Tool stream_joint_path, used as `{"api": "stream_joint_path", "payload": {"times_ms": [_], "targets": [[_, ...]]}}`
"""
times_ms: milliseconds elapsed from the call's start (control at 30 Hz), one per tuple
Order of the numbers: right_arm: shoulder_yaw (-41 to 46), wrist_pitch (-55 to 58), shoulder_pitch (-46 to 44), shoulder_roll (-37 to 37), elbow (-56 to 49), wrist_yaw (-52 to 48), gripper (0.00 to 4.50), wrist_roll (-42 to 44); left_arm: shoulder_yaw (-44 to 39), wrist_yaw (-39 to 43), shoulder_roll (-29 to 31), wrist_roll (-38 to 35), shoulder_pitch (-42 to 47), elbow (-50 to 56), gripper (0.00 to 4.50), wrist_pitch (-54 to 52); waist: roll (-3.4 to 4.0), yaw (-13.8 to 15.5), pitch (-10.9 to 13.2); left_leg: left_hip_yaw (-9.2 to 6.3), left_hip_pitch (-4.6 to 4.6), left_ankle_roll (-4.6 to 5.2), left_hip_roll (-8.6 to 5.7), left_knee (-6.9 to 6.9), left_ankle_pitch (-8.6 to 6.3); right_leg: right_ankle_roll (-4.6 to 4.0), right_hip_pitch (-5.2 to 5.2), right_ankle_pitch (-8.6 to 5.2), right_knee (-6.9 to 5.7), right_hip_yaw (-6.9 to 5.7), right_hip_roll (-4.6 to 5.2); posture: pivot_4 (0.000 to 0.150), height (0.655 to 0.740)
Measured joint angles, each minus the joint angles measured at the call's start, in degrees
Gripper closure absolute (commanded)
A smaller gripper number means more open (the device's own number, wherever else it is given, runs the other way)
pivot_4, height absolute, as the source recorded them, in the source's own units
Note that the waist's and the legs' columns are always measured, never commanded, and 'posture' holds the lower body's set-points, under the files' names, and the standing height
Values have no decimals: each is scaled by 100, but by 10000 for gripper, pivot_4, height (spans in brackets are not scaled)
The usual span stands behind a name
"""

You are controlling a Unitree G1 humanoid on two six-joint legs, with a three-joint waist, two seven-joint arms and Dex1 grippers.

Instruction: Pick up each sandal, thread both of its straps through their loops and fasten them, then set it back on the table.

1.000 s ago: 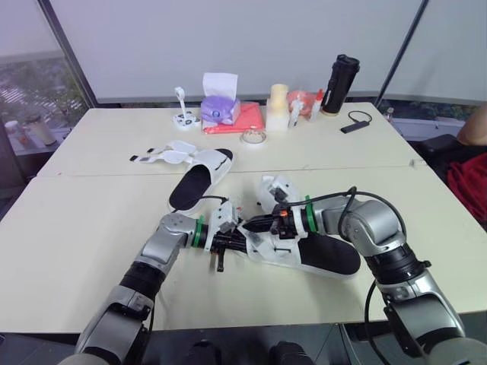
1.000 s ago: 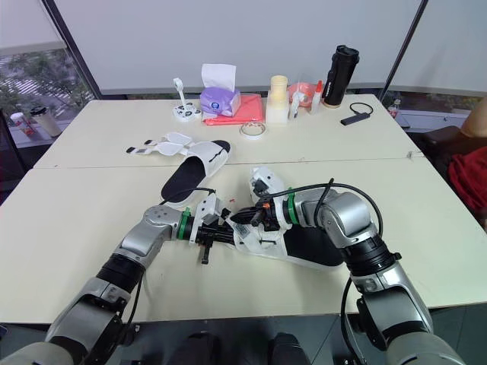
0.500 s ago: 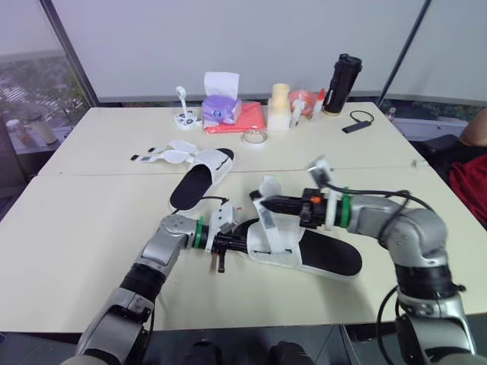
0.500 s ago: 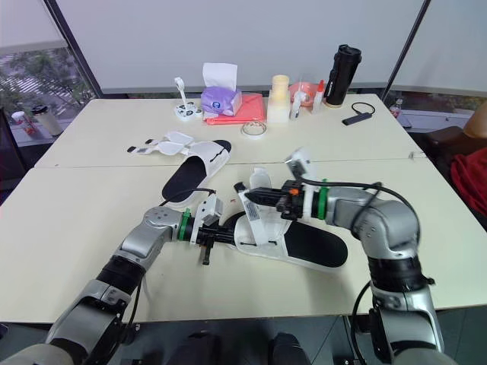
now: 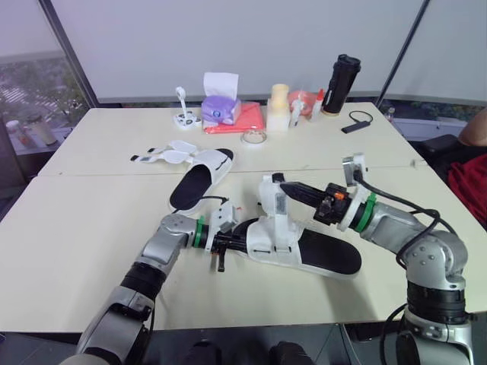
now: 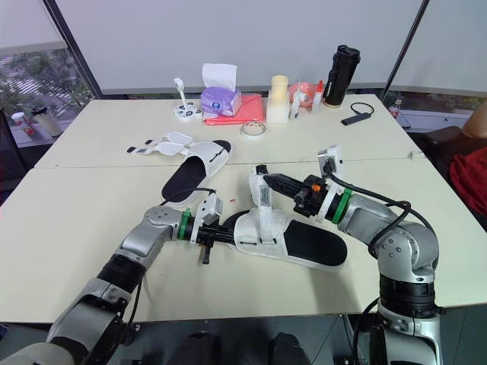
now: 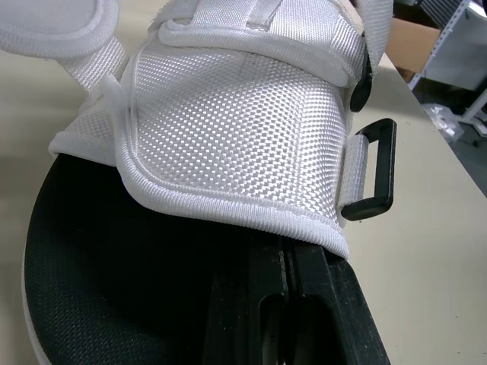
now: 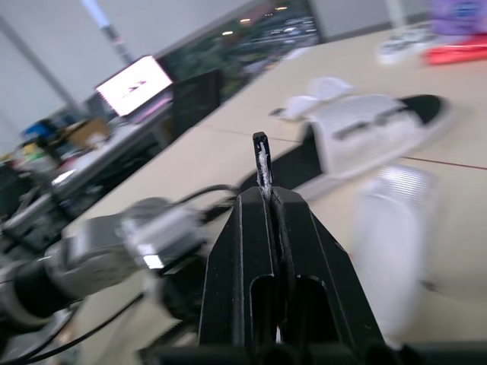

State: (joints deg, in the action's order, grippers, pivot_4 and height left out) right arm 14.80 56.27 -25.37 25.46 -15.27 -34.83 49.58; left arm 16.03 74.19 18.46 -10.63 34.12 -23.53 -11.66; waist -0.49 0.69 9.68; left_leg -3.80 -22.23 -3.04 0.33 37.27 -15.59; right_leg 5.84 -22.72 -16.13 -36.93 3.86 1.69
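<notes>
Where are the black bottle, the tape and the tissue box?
bottle [image 5: 342, 82]: left eye view, middle of its black body.
tape [image 5: 253, 141]: left eye view, near rim of the ring.
tissue box [image 5: 219, 111]: left eye view, its purple front.

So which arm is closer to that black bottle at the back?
Right. The right jaws pinch the raised strap of the near sandal, toward the black bottle; the left jaws are shut under that sandal's white upper, nearer the robot.
</notes>
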Motion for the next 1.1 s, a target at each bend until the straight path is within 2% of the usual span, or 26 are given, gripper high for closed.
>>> {"api": "stream_joint_path", "payload": {"times_ms": [533,1100], "targets": [[-445,-732,-10,-68,1244,421,44548,-991,-1,-49,7,0,-41,57,45000,3,0,-4,0,1,0,0,0,0,0,1,0,0,0,1,-1,1500,7400],[-512,-611,57,-185,1568,771,44548,-1129,1,-116,-5,0,-74,113,45000,0,0,-2,0,1,1,0,0,1,0,0,1,0,0,2,-1,1500,7400]]}}
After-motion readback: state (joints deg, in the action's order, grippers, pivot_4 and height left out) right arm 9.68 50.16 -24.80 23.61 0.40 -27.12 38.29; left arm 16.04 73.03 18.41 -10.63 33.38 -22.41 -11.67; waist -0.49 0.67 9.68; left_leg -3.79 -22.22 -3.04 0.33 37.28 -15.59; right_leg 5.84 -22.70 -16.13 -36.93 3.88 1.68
